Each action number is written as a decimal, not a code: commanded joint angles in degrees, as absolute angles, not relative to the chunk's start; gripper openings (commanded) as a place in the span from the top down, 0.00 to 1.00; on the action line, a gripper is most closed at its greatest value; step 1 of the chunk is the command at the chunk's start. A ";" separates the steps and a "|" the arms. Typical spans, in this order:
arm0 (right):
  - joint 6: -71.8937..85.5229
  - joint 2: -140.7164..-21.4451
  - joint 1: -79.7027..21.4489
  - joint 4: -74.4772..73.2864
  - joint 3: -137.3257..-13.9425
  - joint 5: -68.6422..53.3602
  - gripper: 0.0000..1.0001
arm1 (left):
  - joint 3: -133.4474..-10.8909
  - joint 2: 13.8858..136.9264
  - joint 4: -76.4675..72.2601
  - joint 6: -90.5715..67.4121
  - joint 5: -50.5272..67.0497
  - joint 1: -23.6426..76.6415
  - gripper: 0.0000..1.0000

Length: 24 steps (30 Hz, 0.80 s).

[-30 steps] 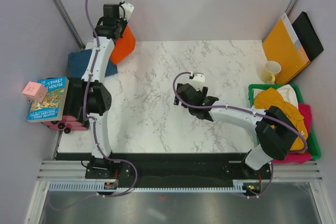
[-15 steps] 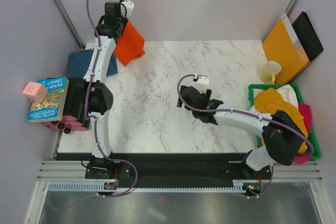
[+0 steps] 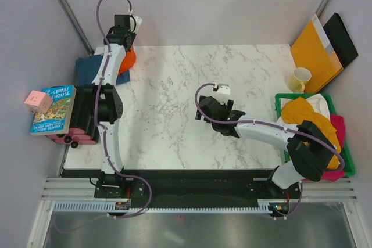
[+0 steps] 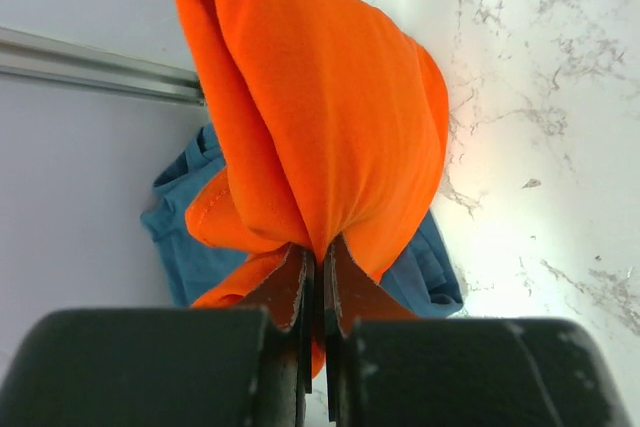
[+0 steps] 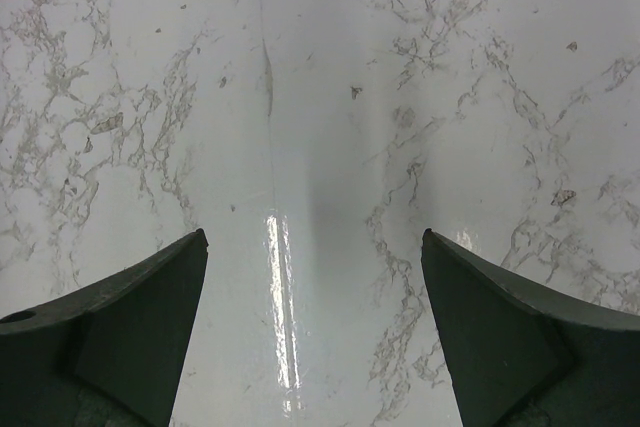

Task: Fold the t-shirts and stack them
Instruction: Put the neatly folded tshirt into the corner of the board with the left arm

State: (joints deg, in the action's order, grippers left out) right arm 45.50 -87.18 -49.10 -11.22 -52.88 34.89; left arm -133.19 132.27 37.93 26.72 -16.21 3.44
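The bright orange-red t-shirt (image 4: 330, 117) hangs bunched from my left gripper (image 4: 320, 259), which is shut on a fold of it. Below it lies the dark teal-blue t-shirt (image 4: 185, 237) at the table's far left corner. From above, the left gripper (image 3: 123, 46) is over that corner, with a bit of the orange-red shirt (image 3: 129, 59) showing beside the teal-blue shirt (image 3: 86, 69). My right gripper (image 3: 204, 108) stands open over bare marble mid-table, and the right wrist view shows the gripper (image 5: 315, 247) with nothing between its fingers. Mustard yellow (image 3: 302, 111), white (image 3: 321, 103) and pink (image 3: 338, 126) shirts lie heaped at the right.
A green basket (image 3: 279, 98) at the right edge holds the heaped shirts. Behind it are a yellow mug (image 3: 300, 78), an orange-yellow envelope (image 3: 313, 50) and a black folder (image 3: 343, 38). A book (image 3: 53, 110) and a pink cube (image 3: 36, 100) lie on a red box at the table's left edge.
My left gripper has carried the orange-red shirt leftward and down over the teal-blue shirt at the far left corner. The right gripper shifted slightly to the right and stayed open.
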 commanded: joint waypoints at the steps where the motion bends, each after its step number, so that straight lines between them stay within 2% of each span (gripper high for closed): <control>1: 46.67 -87.80 -49.57 -10.72 -54.58 35.51 0.05 | -134.12 128.41 34.89 24.79 -14.94 4.65 0.98; 8: 46.93 -88.42 -50.18 -10.02 -54.58 35.07 0.05 | -134.21 123.23 35.24 23.21 -13.62 7.99 0.98; 24: 48.34 -85.87 -51.15 -10.81 -52.29 36.21 0.05 | -137.99 125.94 37.44 18.02 -15.82 10.72 0.98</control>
